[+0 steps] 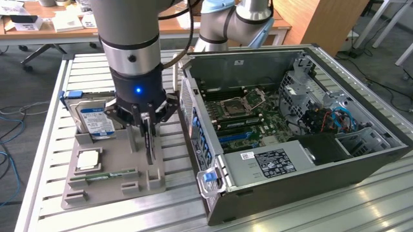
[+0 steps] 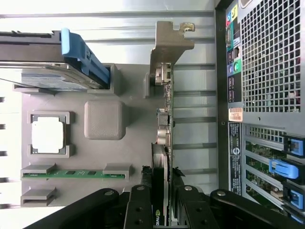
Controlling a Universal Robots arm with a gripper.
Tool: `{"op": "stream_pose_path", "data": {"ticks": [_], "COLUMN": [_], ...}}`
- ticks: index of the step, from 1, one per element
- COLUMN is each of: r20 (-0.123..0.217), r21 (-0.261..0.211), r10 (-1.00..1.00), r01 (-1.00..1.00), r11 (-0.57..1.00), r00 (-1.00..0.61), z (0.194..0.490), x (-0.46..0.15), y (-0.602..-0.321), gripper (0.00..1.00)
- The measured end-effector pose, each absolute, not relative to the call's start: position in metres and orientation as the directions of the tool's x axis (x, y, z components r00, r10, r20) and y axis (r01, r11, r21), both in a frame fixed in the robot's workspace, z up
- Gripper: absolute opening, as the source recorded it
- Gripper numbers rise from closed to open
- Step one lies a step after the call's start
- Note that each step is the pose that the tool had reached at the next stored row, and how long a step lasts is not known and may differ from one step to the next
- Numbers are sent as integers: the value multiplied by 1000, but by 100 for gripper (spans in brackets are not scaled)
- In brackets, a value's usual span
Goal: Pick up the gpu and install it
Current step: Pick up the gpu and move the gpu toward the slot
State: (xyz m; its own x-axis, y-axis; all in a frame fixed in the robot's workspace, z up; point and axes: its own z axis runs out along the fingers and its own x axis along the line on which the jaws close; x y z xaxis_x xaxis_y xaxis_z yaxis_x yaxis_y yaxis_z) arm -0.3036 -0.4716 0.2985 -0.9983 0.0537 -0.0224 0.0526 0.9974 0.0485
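Gpu [image 2: 162, 76] stands on edge, pinched by the vertical arm's [image 1: 132, 43] fingers [image 2: 139, 211].

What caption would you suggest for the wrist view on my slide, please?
Hand closed on the gpu, standing on edge at the grey parts tray, beside the computer case's rear panel.

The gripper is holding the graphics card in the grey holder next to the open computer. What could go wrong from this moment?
1. The gripper clamps the graphics card far from its metal bracket, so the card might tilt when lifted.
2. The computer case wall stands close beside the card; a swing could knock the bracket against it.
3. The hard drive stands in the same holder; the wide gripper could brush it.
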Motion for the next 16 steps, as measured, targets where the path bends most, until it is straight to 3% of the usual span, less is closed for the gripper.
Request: {"op": "stream_pose_path", "data": {"ticks": [16], "r20": [-22], "r21": [49], "r10": [54], "r01": [53], "r11": [997], "r00": [-998], "z": [360], "x": [-304], "y": [-472], "gripper": [27]}}
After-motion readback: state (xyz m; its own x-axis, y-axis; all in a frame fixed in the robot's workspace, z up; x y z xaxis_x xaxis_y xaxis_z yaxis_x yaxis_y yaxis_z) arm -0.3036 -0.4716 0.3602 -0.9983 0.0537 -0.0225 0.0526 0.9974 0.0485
